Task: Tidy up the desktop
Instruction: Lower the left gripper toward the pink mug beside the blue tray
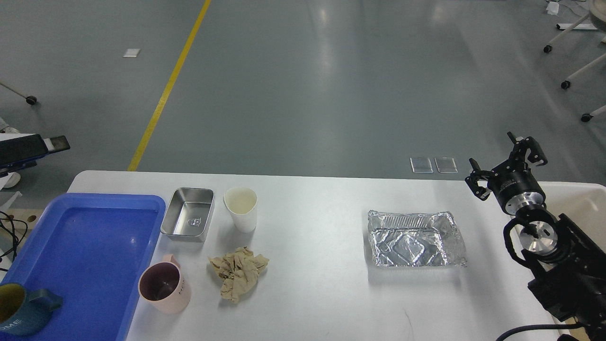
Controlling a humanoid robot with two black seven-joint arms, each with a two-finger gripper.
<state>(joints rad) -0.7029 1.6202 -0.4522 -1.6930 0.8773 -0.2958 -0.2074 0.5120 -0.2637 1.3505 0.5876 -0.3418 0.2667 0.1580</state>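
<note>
**A:** Where are the grippers, and how do they stand?

**B:** The right gripper (505, 166) hangs above the far right corner of the desktop (322, 279), its two fingers spread apart with nothing between them. The left gripper (54, 143) is mostly cut off by the left edge; only a dark flat end pokes in, out past the table, and I cannot tell whether it is apart or together.

**A:** What sits nearest the right one?

**B:** A crumpled foil tray (414, 238), lying flat on the white top, near but apart from the arm. Behind the arm an off-white bin (580, 203) is partly hidden.

**A:** And further left?

**B:** A white paper cup (241, 208) stands upright just beside a steel dish (187, 214). In front of them lie a wad of brown paper (238, 272) and a pink mug (164, 285), which touches the rim of a blue tray (90, 246). A dark blue mug (21, 310) sits in the tray's near corner, clipped by the frame's edge.
</note>
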